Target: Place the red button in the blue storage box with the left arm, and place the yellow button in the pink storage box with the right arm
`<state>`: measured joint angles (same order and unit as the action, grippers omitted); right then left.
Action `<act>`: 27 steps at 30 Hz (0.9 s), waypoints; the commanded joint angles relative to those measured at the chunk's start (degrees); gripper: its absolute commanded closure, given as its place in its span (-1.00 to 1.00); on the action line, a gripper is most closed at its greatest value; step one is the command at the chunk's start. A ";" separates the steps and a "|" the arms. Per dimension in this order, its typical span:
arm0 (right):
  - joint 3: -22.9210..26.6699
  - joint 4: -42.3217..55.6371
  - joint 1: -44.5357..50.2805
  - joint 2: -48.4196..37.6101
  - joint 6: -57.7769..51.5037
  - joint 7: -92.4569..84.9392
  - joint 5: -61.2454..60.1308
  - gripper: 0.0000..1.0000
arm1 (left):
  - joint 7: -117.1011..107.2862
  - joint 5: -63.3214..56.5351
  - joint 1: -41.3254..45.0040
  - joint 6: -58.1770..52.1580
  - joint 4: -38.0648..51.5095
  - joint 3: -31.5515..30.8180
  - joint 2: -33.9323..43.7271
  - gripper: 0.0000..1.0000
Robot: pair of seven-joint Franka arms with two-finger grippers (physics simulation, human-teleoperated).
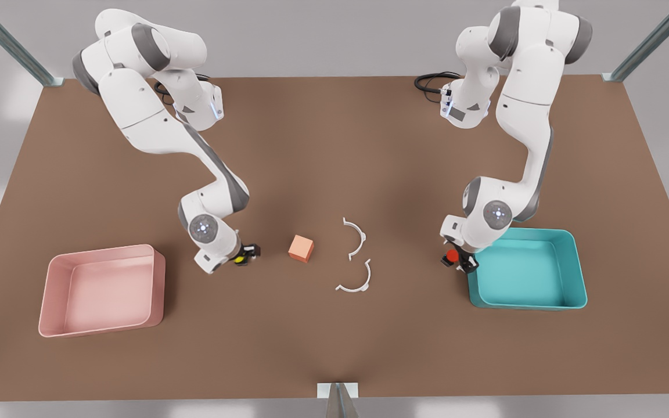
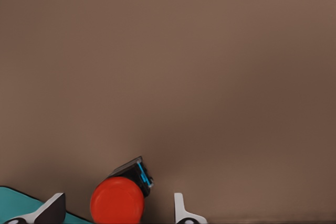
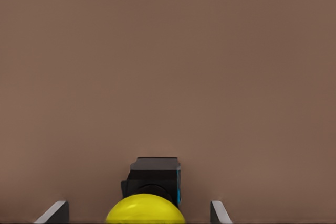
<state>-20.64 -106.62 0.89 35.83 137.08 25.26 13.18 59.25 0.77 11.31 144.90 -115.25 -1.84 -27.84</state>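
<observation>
both buttons sit between spread fingers, i observe.
left gripper (image 1: 459, 262) straddles the round red-capped button (image 2: 117, 201) beside the teal-blue plastic tray (image 1: 529, 302); right gripper (image 1: 246, 255) straddles the yellow-capped button (image 3: 145, 209) near the pale pink plastic tray (image 1: 102, 325).

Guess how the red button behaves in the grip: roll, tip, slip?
The red button has a domed round cap on a small black base, so it probably pivots between the left gripper fingers. Looks rigid. Set down capward, it would likely roll.
</observation>
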 commanded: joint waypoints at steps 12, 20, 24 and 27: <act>-0.01 -1.05 -0.36 0.21 4.33 1.28 1.32 -0.07 | 10.36 0.28 0.03 2.32 0.03 -0.18 -1.16 -0.29; 0.08 1.15 -4.66 -10.16 -0.85 -4.43 1.67 -0.08 | 9.49 0.28 0.20 1.70 0.29 -0.27 0.95 -0.09; -1.41 0.01 -12.66 -16.76 -8.32 -13.66 1.50 -0.08 | 9.49 0.28 0.20 1.62 0.29 -0.27 1.21 -0.06; -5.02 -1.66 -23.12 -16.14 -7.71 -23.15 1.41 -0.08 | 9.22 0.28 0.29 -5.59 0.56 -0.35 7.01 -0.06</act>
<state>-25.17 -107.88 -20.36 19.82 132.49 20.12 14.66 66.73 0.97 11.59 144.15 -114.73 -2.18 -21.93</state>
